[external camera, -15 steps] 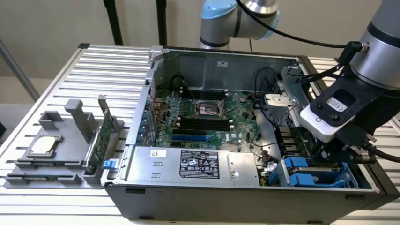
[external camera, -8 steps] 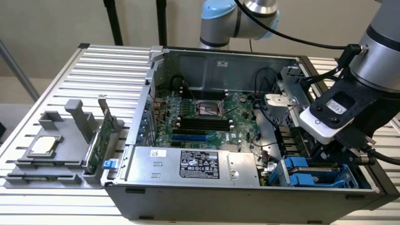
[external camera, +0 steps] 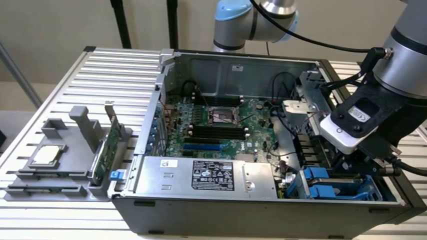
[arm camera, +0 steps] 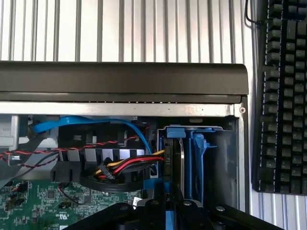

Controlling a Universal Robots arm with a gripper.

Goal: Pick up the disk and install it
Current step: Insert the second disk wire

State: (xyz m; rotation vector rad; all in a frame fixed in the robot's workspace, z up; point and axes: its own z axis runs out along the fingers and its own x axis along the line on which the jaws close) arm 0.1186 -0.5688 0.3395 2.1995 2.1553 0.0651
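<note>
The robot arm reaches down into the open black-and-grey computer case (external camera: pixel 200 70) at the exterior view's right, its gripper (external camera: pixel 363 160) low over the drive bay in the near right corner of the case. In the wrist view the disk (arm camera: pixel 181 158) — a flat silver-grey metal hard drive edged by a bright blue plastic carrier frame — stands on edge in that bay, just beside the case's grey side wall, with the dark body of the gripper (arm camera: pixel 168 211) directly over its near end. The gripper's jaws are drawn close together on the thin edge of the disk, though the contact itself is partly hidden by the gripper body. Beside the disk a bundle of red, yellow and black wires (arm camera: pixel 127 167) runs to its connector end, and a flat blue cable (arm camera: pixel 86 123) arcs above them. The green motherboard (external camera: pixel 220 125) lies flat in the case, with a silver power-supply box bearing a dark label (external camera: pixel 207 175) along the near wall. On the ribbed metal worktop (external camera: pixel 113 65) at the exterior view's left, a grey plastic fixture (external camera: pixel 67 165) holds a small square silver-topped chip (external camera: pixel 48 155) and an upright thin green circuit card (external camera: pixel 107 150). A black keyboard (arm camera: pixel 283 96) lies on the worktop beside the case.
</note>
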